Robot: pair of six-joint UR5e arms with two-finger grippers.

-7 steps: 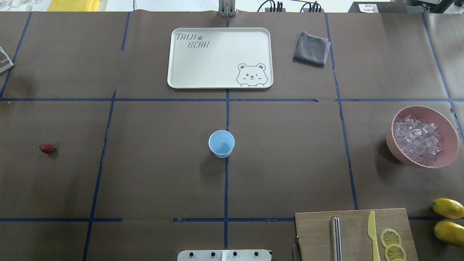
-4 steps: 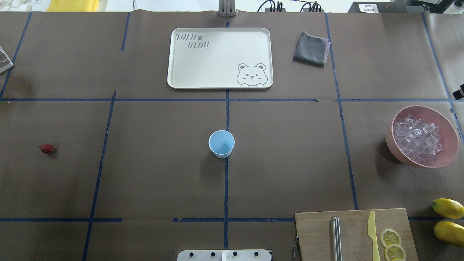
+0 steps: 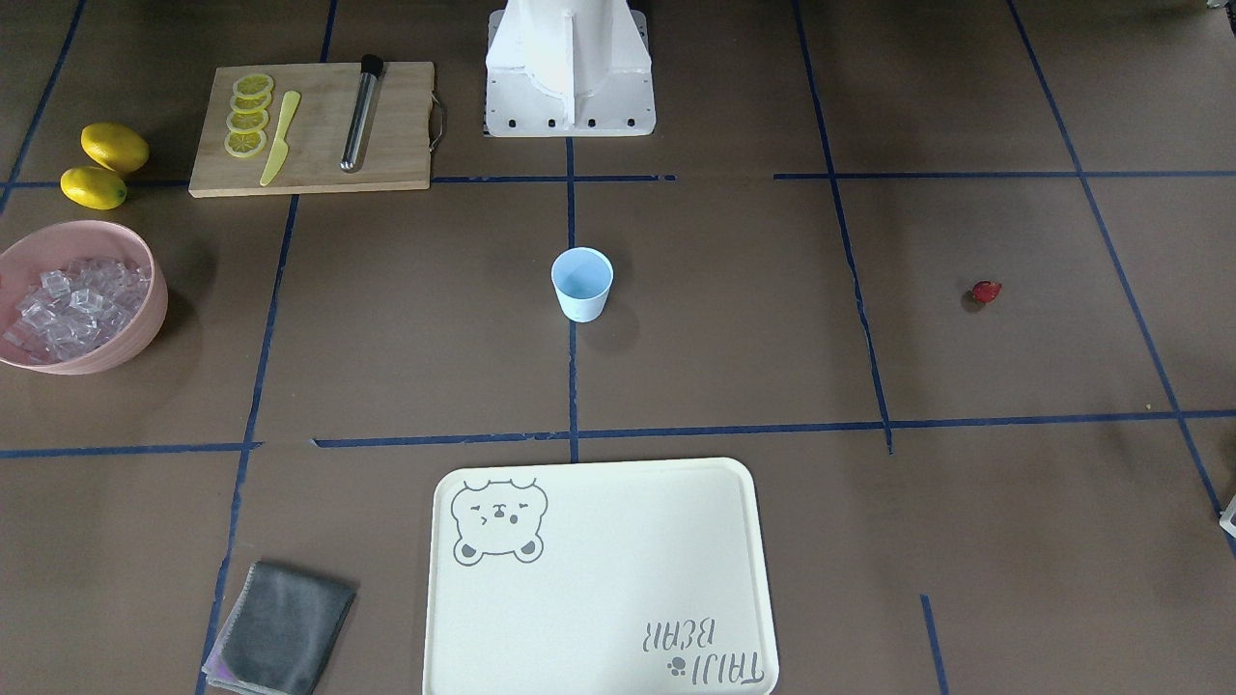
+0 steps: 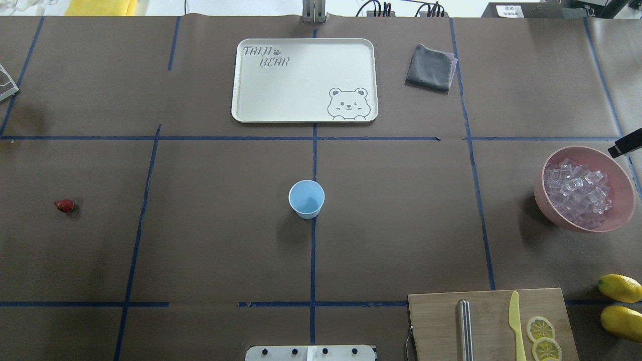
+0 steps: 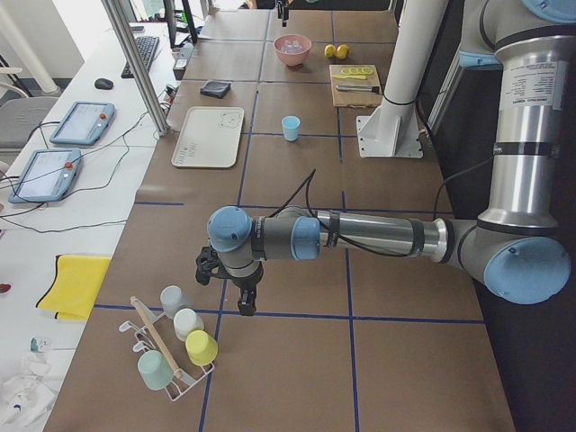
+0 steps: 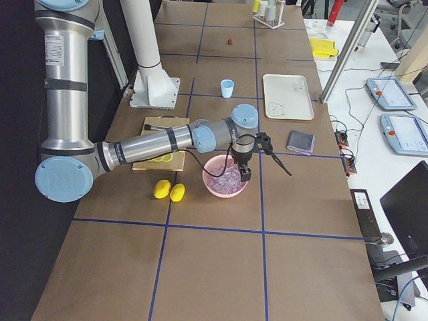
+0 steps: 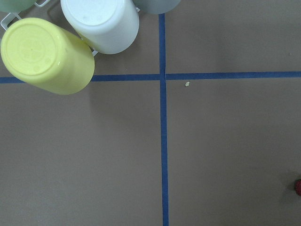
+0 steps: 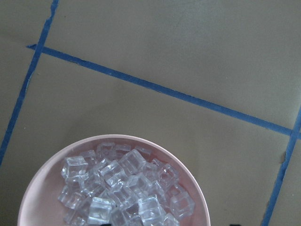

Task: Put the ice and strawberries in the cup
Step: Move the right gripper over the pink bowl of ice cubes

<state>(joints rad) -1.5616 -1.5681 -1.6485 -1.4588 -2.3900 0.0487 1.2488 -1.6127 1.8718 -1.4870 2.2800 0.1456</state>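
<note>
The tray point(image 4: 301, 80) reads "TAIJI BEAR"; the left and right jaws are spread.

My left arm point(image 5: 369, 236) and right arm point(image 6: 154, 144) are silver tubes joined by grey housings with pale blue round caps point(image 5: 230, 229). A thin black cable point(image 5: 302, 184) runs along each forearm. White printed labels point(image 5: 526, 85) wrap the upper tubes. My left gripper point(image 5: 245, 306) and right gripper point(image 6: 245, 175) are black. My white pedestal point(image 3: 570, 68) ends in a plate with dark bolts point(image 3: 551, 123).
</note>
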